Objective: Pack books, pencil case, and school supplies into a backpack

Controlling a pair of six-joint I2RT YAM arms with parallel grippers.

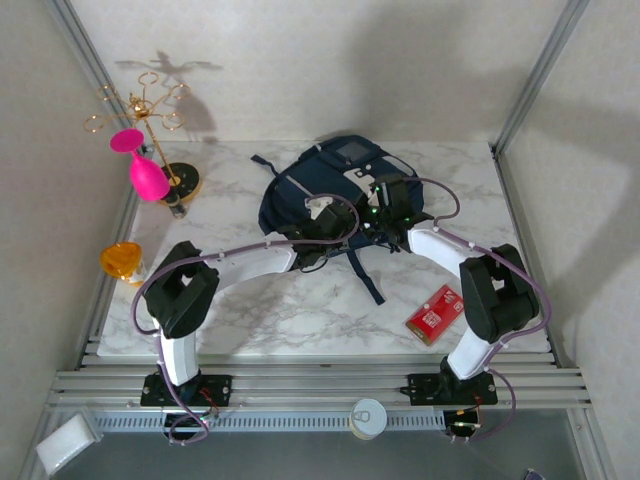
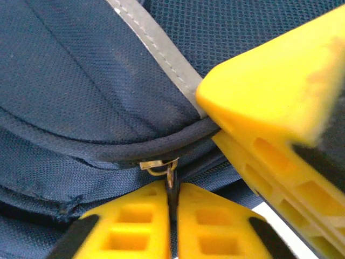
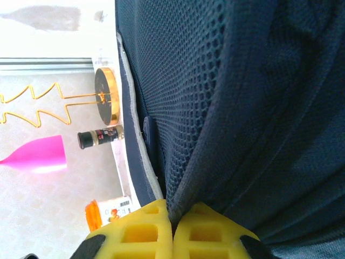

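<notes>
The backpack point(image 1: 320, 165) lies flat toward the back middle of the marble surface point(image 1: 300, 310), with both claws down on its near side. The left claw point(image 2: 173, 190) is pinched together on the small brass zipper pull point(image 2: 170, 175) under a corded seam, and the right claw point(image 3: 172, 209), just beside it, is clamped on a fold of navy mesh. Bare marble stretches in front, the flat red pack point(image 1: 437, 312) lying well apart by the right front edge and an orange cup point(image 1: 122, 260) at the left edge.
</notes>
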